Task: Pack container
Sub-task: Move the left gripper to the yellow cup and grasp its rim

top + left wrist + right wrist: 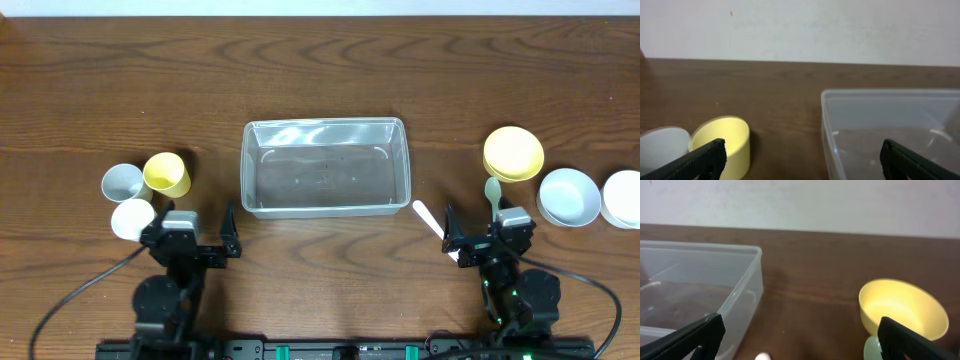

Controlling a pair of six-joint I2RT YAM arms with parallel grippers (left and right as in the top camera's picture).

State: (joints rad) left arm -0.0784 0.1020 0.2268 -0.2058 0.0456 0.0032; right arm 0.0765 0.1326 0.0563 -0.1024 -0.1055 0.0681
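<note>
The clear rectangular container (325, 167) sits empty at the table's middle; it also shows in the left wrist view (890, 130) and the right wrist view (700, 280). My left gripper (192, 245) is open and empty, near the front edge, left of the container, in front of a yellow cup (167, 173) (722, 145). My right gripper (485, 243) is open and empty at the front right, just below a pale green spoon (493, 193) (871, 350) and beside a white spoon (429, 218) (762, 356). A yellow bowl (513, 153) (902, 307) stands beyond it.
A grey cup (122, 182) (662, 147) and a white cup (132, 218) stand at the left. Two white bowls (569, 196) (623, 199) stand at the far right. A pale wall rises behind the table's far edge.
</note>
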